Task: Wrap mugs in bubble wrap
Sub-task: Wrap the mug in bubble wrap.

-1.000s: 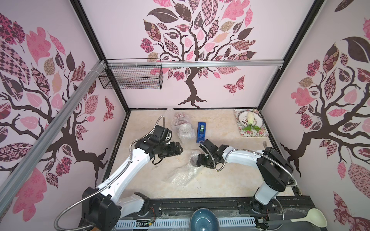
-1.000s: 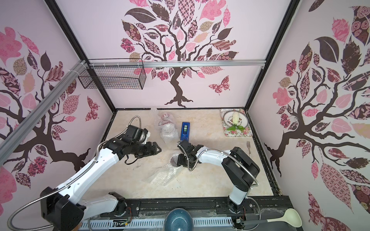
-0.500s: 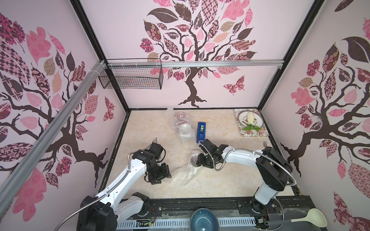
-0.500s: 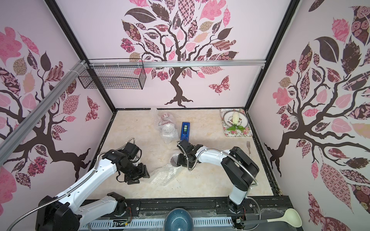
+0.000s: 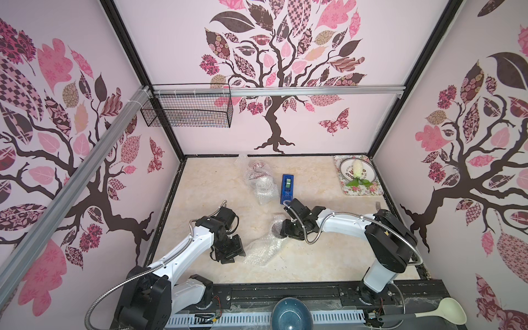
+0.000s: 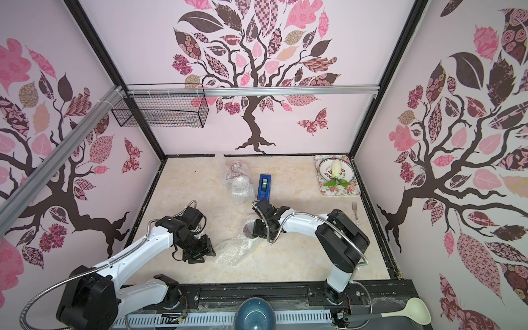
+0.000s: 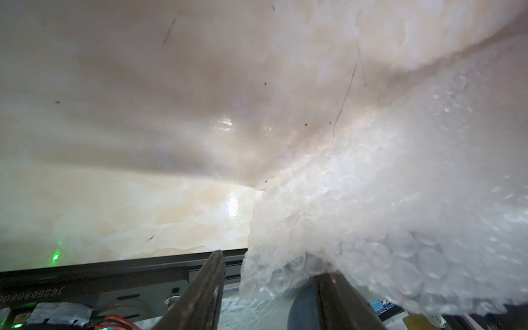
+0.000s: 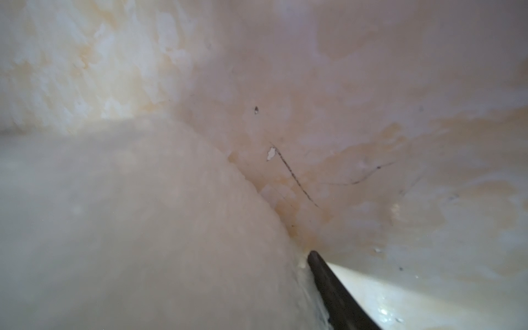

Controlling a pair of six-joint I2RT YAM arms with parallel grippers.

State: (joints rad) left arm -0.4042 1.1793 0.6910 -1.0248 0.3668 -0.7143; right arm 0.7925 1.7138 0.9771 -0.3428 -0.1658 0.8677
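Two arms work one bubble wrap sheet (image 5: 264,248) on the counter (image 5: 328,257). The left end effector (image 5: 240,255) straddles the sheet's near corner, fingers (image 7: 205,285) apart, not yet pinching. From there the sheet's long axis runs away and rightward to the mug (image 5: 275,228) at its far end, partly covered, where the right end effector (image 5: 283,230) sits close; whether that one grips cannot be told. The left arm is nearer the loose tail, so the fold looks like its job.
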